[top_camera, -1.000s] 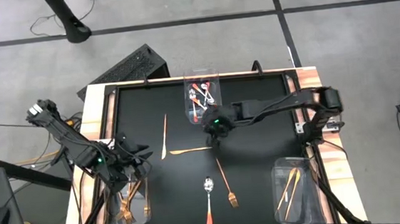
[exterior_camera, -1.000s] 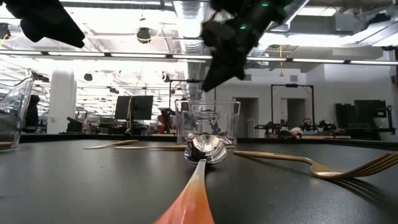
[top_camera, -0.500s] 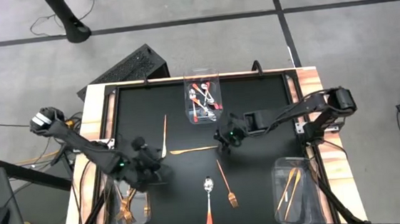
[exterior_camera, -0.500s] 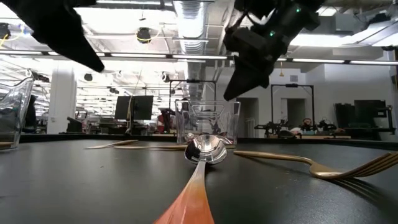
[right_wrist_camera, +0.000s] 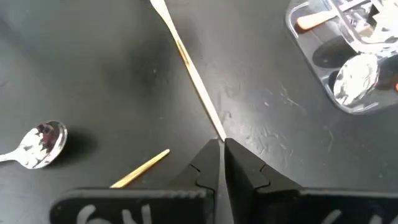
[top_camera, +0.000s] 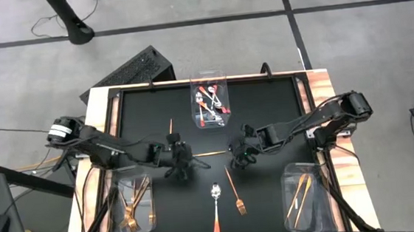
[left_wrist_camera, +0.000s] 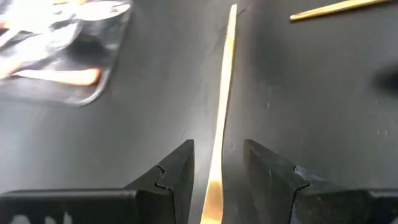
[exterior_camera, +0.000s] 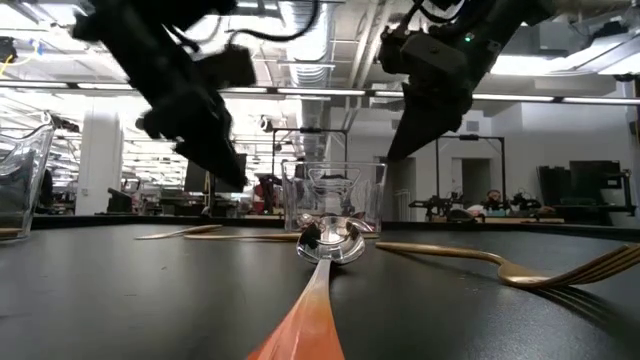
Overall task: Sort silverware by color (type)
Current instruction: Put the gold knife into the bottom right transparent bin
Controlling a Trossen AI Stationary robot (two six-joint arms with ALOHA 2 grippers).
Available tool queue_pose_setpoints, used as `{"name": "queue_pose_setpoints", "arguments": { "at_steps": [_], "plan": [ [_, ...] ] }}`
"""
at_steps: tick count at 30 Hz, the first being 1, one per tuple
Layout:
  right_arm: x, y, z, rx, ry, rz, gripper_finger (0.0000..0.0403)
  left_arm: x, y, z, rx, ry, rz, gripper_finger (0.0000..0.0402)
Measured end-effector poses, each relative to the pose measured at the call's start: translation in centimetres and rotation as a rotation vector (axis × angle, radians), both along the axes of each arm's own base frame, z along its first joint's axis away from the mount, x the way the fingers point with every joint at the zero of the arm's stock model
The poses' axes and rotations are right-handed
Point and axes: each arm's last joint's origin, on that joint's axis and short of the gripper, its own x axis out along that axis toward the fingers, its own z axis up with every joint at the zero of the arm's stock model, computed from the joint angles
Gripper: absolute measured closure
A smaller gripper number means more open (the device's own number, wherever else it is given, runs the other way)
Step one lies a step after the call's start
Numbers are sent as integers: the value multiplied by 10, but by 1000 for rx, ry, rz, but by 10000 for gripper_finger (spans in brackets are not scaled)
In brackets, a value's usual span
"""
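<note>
Both swung in from the bins: left end effector [left_wrist_camera: 217, 177] open astride a knife [left_wrist_camera: 222, 118], right end effector [right_wrist_camera: 221, 165] near-shut, empty, at the same knife's [right_wrist_camera: 186, 59] other end; pickup likely next.

table [top_camera: 279, 95]: black top | on it: three clear bins [top_camera: 210, 101], loose spoon [top_camera: 216, 204], fork [top_camera: 235, 191], knives [top_camera: 170, 126]

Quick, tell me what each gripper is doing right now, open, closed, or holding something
Left gripper: open, fingers on either side of a gold knife lying on the table, not yet gripping it.
Right gripper: nearly closed, holding nothing, tips over the end of the same gold knife.
</note>
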Motion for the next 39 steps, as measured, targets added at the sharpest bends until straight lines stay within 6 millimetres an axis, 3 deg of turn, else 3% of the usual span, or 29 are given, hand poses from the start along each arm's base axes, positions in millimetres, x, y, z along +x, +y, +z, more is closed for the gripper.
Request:
{"name": "queue_pose_setpoints", "arguments": {
  "at_steps": [10, 18, 21, 27, 33, 39],
  "plan": [
    [-10, 14, -15, 37, 7, -22, 356, 18, 38, -35, -129, -1, -92, 275],
    [-15, 16, -25, 57, -4, -60, 356, 26, 48, -60, -174, 45, -119, 279],
    [-14, 17, -25, 63, -16, -62, 356, 27, 52, -66, -184, 60, -108, 299],
    [-14, 17, -22, 78, -31, -78, 356, 27, 56, -68, -219, 61, -111, 388],
    [-18, 21, -18, 63, -56, -132, 356, 27, 56, -68, -210, 51, -83, 397],
    [-38, 34, 1, -22, -136, -251, 356, 28, 50, -50, -155, -58, -75, 400]
  ]
}}
